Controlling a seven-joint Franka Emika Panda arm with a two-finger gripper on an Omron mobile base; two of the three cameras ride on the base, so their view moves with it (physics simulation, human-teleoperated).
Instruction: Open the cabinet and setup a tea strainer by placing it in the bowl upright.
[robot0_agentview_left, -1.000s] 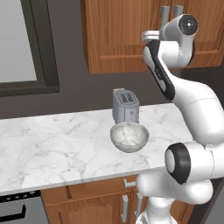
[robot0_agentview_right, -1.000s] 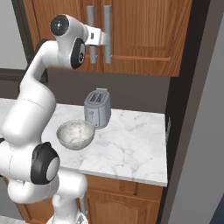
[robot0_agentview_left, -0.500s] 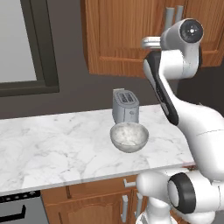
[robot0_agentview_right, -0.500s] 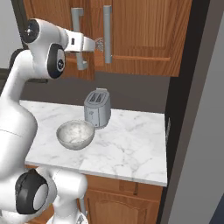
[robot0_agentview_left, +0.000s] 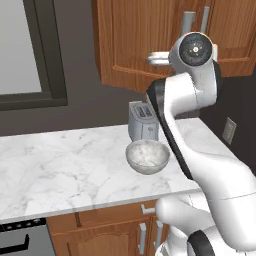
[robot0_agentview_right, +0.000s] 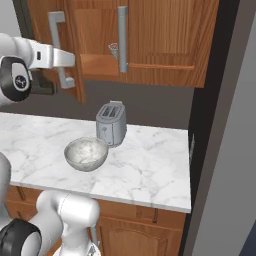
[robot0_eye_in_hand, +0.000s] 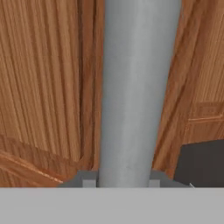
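Now the fingers pinch the cabinet door's upright handle; tea strainer waits inside (about two o'clock).

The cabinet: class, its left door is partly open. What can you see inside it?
Inside the cabinet, a wooden shelf shows through the gap, with the tea strainer at the right door's edge. The closed right door covers the rest of the interior.

Reddish-brown wood-grain cabinet with 2 plain grey bar handles. Speckled light grey bowl, whitish inside. Toaster is dull metal grey. Counter is white marble with grey veins, and the wall's dark charcoal.
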